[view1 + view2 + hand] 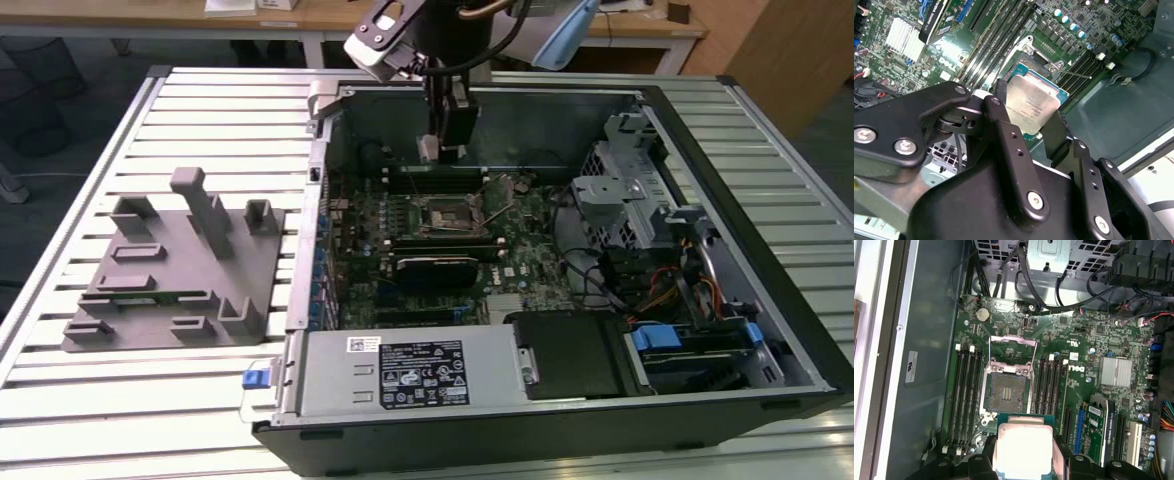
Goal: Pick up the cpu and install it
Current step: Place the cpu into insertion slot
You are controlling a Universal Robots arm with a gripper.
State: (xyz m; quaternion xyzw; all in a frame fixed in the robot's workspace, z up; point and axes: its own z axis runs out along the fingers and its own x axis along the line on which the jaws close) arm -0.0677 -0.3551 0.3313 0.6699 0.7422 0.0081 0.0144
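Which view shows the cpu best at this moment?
The second wrist view: the cpu shows most of its metal top, clamped in the gripper. The first wrist view has it cut off at the picture's edge, with the open socket beyond. The exterior view gives a small pale sliver at the gripper tip.

exterior view: high, off the arm, looks down over the desk (80, 400) and open case (534, 125), mid range. both wrist views ride close above the motherboard (1079, 340), looking along the tool (1029, 115). first looks straight down, second slanted, nearer. they share socket (1006, 392) and cpu (1023, 452).
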